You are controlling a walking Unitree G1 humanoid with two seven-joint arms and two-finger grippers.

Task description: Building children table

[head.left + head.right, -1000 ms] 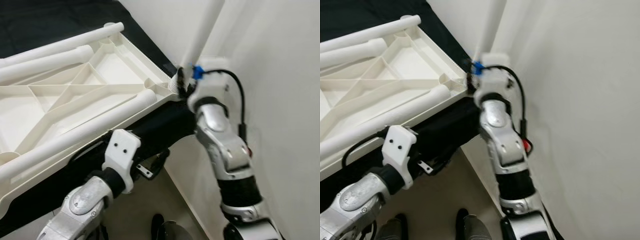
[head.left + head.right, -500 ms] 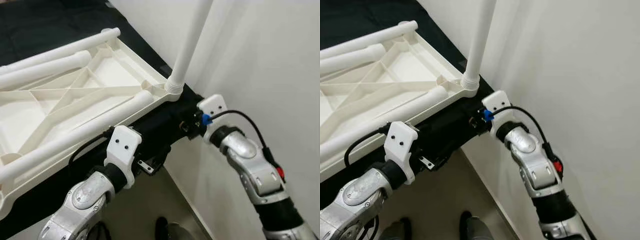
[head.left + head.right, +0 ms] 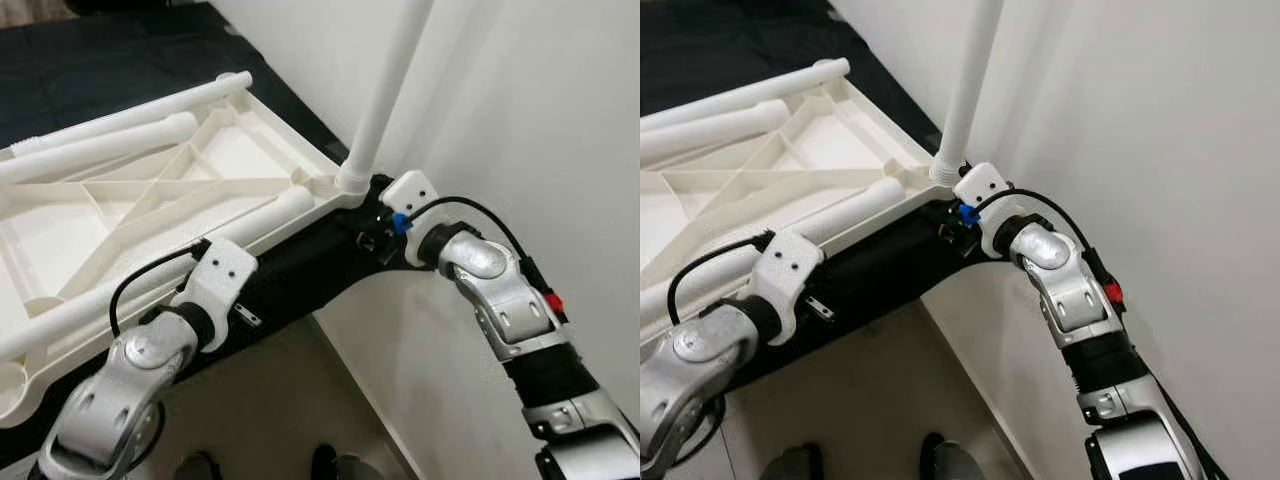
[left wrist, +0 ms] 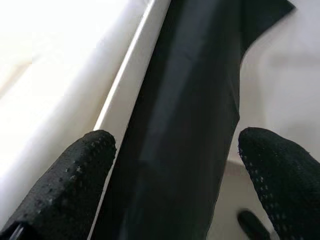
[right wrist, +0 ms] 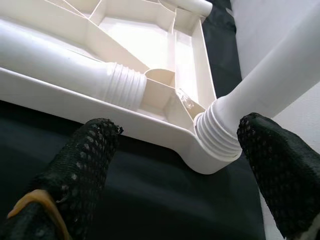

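**Leg seated at near right corner – check before next move**

Tabletop lies upside down on black cloth; leg stands in its corner socket. Right gripper, fingers apart, sits just below. Left gripper, also apart, is moving near the tabletop edge. Advise twisting leg fully home

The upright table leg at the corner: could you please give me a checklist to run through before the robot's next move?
1. Upright leg seated in the corner socket of the upturned tabletop: ok, ribbed collar meets the socket.
2. Leg fully screwed home: cannot tell.
3. Right gripper open, below the corner, touching nothing: ok.
4. Left gripper open beside the tabletop edge: ok.
5. Loose legs lying on the tabletop: ok.
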